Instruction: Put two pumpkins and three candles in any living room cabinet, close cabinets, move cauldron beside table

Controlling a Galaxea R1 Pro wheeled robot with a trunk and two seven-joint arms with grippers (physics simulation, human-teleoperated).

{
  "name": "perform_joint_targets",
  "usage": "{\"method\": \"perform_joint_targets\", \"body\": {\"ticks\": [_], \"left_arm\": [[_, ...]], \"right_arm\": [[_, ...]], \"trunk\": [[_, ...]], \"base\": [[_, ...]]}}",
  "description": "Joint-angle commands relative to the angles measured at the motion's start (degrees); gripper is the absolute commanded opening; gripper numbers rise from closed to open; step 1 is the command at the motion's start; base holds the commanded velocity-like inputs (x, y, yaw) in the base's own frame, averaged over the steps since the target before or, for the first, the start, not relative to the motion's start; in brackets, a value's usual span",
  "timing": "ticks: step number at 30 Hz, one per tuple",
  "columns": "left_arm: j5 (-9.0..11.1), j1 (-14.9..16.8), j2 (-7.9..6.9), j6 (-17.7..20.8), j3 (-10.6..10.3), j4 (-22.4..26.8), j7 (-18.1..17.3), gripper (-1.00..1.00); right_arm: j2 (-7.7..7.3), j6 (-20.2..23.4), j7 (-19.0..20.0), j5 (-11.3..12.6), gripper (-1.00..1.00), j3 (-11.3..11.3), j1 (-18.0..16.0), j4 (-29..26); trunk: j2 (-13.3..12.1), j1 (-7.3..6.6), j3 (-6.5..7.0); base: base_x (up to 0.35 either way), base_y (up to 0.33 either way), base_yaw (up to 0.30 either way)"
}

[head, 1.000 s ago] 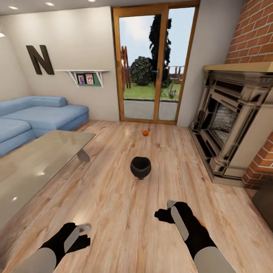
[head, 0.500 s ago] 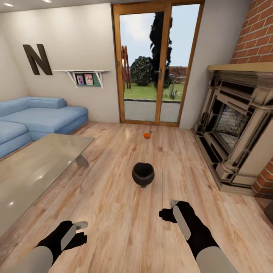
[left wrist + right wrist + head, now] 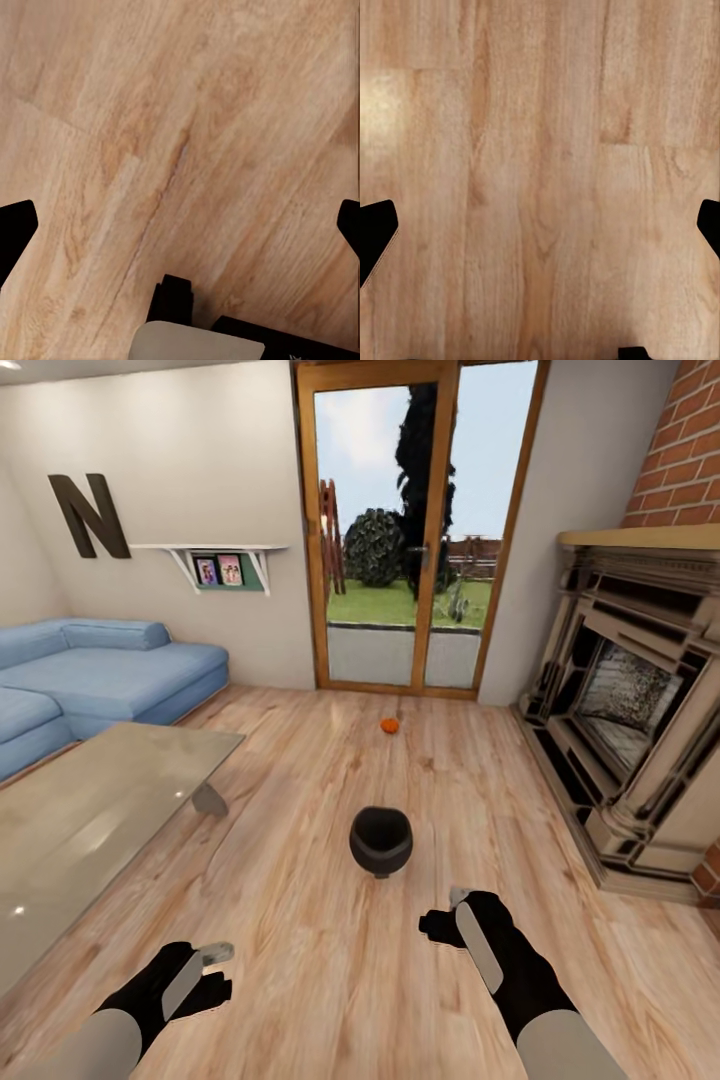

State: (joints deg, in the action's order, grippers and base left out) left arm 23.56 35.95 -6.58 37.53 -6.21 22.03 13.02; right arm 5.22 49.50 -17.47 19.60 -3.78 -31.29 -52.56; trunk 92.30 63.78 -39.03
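One pumpkin (image 3: 389, 726), one cauldron (image 3: 380, 840)

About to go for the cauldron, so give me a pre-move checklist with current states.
1. Cauldron in sight, upright on the floor: ok.
2. Path ahead to it free of obstacles: ok.
3. Left gripper open and empty: ok.
4. Right gripper open and empty: ok.
5. Table to set it beside in view: ok.
6. Pumpkin stored in a cabinet: not ok, lying by the glass door.

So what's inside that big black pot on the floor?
The cauldron looks empty where its mouth shows: just dark inside wall. Its near rim hides the very bottom. A pumpkin sits on the floor behind it.
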Motion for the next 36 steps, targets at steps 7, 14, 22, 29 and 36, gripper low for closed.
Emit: {"method": "perform_joint_targets", "body": {"ticks": [7, 14, 22, 29, 36], "left_arm": [[0.0, 0.0, -0.03, 0.0, 0.0, 0.0, 0.0, 1.0], [0.0, 0.0, -0.14, -0.1, 0.0, 0.0, 0.0, 1.0], [0.0, 0.0, -0.04, -0.2, 0.0, 0.0, 0.0, 1.0], [0.0, 0.0, -0.07, -0.2, 0.0, 0.0, 0.0, 1.0], [0.0, 0.0, -0.08, -0.2, 0.0, 0.0, 0.0, 1.0]], "right_arm": [[0.24, 0.0, 0.1, 0.2, 1.0, 0.0, 0.0, -0.2], [0.16, 0.0, 0.1, 0.2, 1.0, 0.0, 0.0, -0.2], [0.51, -0.3, 0.1, 0.3, 1.0, 0.0, 0.0, -0.2], [0.22, -0.7, 0.2, 0.6, 1.0, 0.0, 0.0, -0.2], [0.64, -0.6, 0.2, 0.2, 1.0, 0.0, 0.0, -0.2]], "trunk": [[0.0, 0.0, 0.0], [0.0, 0.0, 0.0], [0.0, 0.0, 0.0], [0.0, 0.0, 0.06], [0.0, 0.0, 0.1]], "base": [[0.335, 0.0, -0.05], [0.335, 0.0, -0.036], [0.335, 0.0, -0.008], [0.335, 0.0, -0.206], [0.335, 0.0, -0.11]]}}
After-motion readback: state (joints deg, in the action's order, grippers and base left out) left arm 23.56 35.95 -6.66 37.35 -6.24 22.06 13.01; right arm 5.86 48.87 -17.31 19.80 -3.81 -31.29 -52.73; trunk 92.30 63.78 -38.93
